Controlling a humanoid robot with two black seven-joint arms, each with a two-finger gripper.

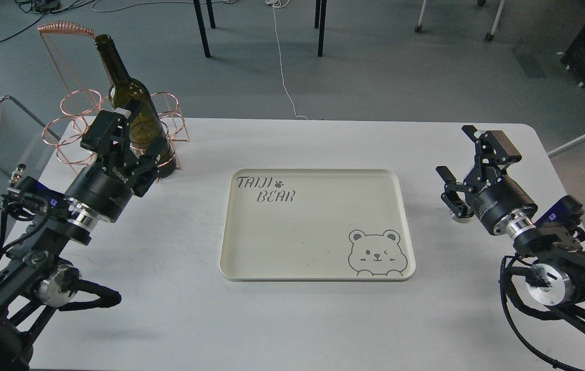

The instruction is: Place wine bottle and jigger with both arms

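The wine bottle (pixel 130 103) stood upright at the table's (pixel 168 309) far left corner, within a copper wire rack (pixel 73 111). The left gripper (pixel 135 141) was at the bottle's lower body, fingers on either side of the glass, apparently gripping it. The right gripper (pixel 460 165) was held above the table's right side, fingers spread wide, nothing between them. The jigger could not be clearly identified. A cream tray (pixel 318 226), printed with a bear, lay at centre.

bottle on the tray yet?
No. The wine bottle stands at the table's far left corner inside the copper wire rack, with the left gripper at its body; the tray holds nothing.
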